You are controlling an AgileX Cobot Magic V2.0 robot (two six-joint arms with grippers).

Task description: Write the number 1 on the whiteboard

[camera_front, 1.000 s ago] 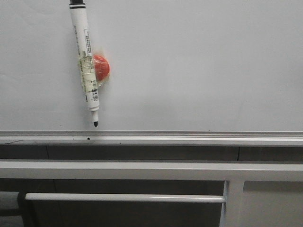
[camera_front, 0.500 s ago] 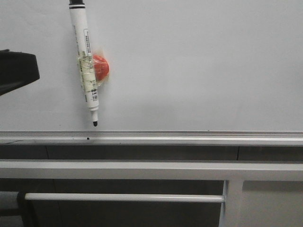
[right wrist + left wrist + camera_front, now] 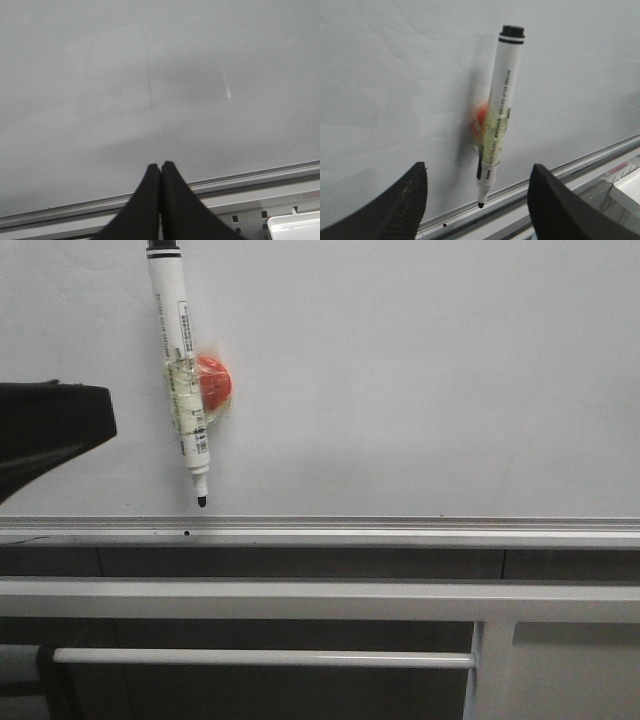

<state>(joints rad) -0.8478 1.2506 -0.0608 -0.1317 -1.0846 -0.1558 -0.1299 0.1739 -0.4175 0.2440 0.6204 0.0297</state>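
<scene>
— The whiteboard (image 3: 420,380) fills most of the wall ahead, its silver bottom rail (image 3: 400,531) running the full width. No stroke on it that I can see.

— And the grey frame bars (image 3: 300,600) below it?

— Just under the rail, yes. The left gripper (image 3: 477,200) has its fingers spread wide, one either side of the marker (image 3: 499,112) without touching it; from the front only a dark finger (image 3: 45,435) shows at the left edge.

— The right gripper (image 3: 160,172)?

— Fingers pressed together, holding nothing, facing bare board.

— The marker hangs how?

— Nearly upright, black tip down just above the rail, taped to a red magnet (image 3: 213,382) stuck on the board.
</scene>
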